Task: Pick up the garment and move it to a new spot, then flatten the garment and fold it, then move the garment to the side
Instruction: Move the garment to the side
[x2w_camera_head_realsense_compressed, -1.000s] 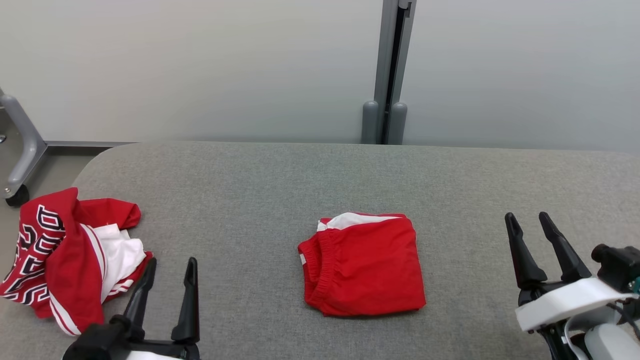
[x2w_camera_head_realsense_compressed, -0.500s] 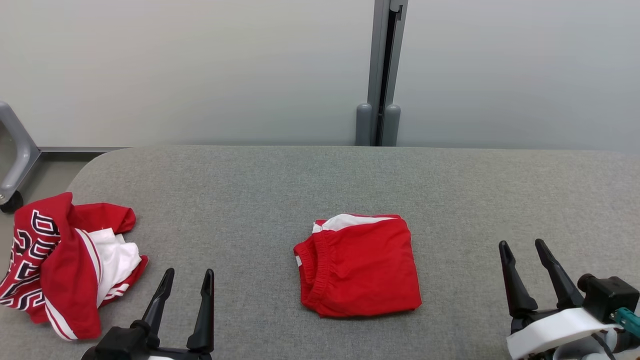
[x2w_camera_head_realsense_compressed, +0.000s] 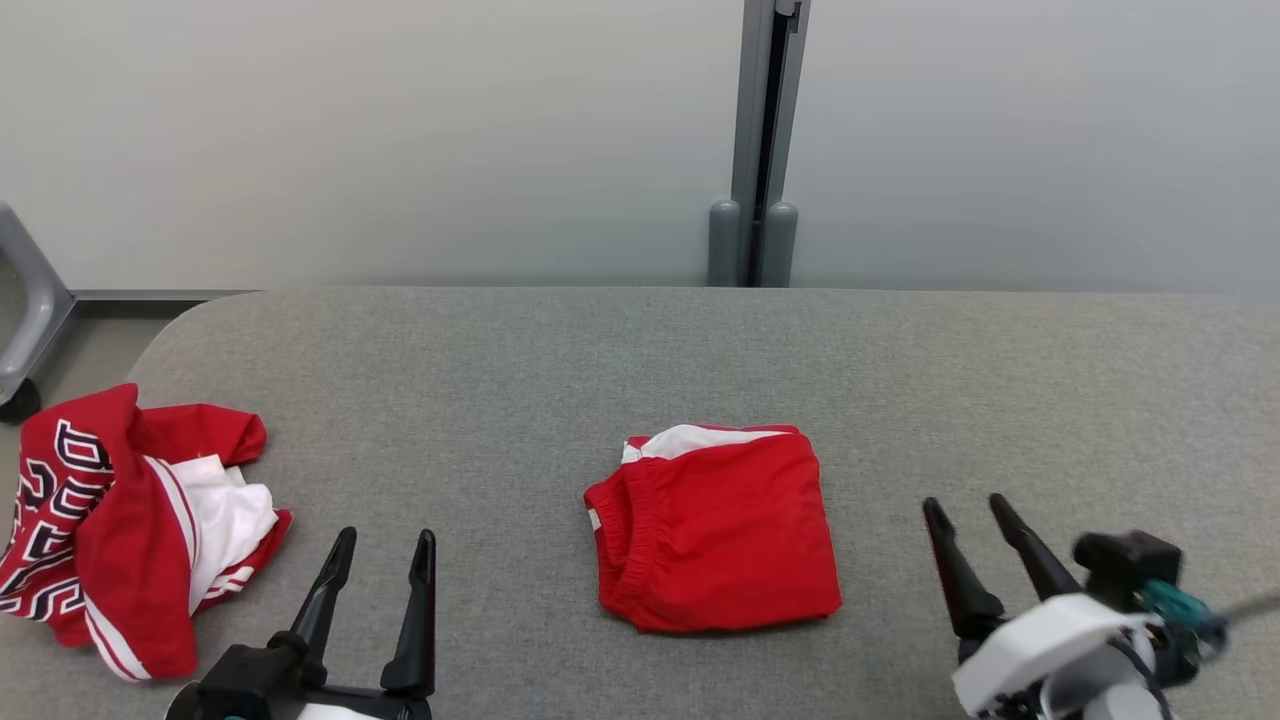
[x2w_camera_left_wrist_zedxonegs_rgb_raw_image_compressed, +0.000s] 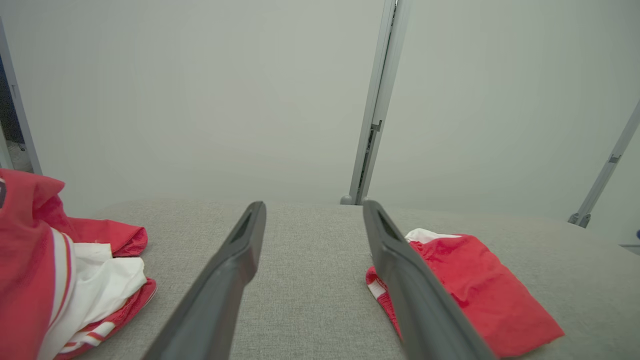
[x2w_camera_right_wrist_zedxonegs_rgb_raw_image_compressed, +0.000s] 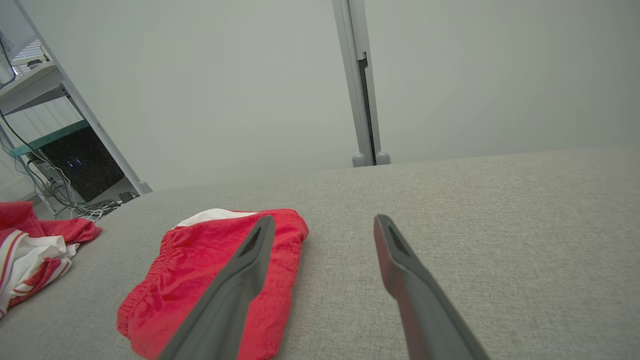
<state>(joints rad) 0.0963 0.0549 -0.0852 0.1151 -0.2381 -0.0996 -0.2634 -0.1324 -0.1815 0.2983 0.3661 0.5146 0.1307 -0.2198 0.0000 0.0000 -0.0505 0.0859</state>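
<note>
The garment (x2w_camera_head_realsense_compressed: 120, 520) lies crumpled at the table's left end: red cloth with white sleeve fabric, striped trim and black white-outlined letters. It also appears in the left wrist view (x2w_camera_left_wrist_zedxonegs_rgb_raw_image_compressed: 30, 280) and the right wrist view (x2w_camera_right_wrist_zedxonegs_rgb_raw_image_compressed: 30, 250). My left gripper (x2w_camera_head_realsense_compressed: 386, 540) stands open just right of it, apart from it, with nothing between its fingers (x2w_camera_left_wrist_zedxonegs_rgb_raw_image_compressed: 314, 206). My right gripper (x2w_camera_head_realsense_compressed: 965, 505) is open and empty over bare table at the lower right (x2w_camera_right_wrist_zedxonegs_rgb_raw_image_compressed: 325, 220).
A folded red-and-white cloth bundle (x2w_camera_head_realsense_compressed: 715, 530) rests mid-table between the grippers (x2w_camera_left_wrist_zedxonegs_rgb_raw_image_compressed: 475, 290) (x2w_camera_right_wrist_zedxonegs_rgb_raw_image_compressed: 210, 265). The grey fabric table (x2w_camera_head_realsense_compressed: 600, 370) has a rounded left corner. A grey post (x2w_camera_head_realsense_compressed: 755, 140) stands behind it, a wheeled frame leg (x2w_camera_head_realsense_compressed: 25, 330) at far left.
The camera has shifted slightly. My right gripper has moved left and lower in the view, toward the folded bundle. My left gripper has edged right. Both stay open; the cloths lie still.
</note>
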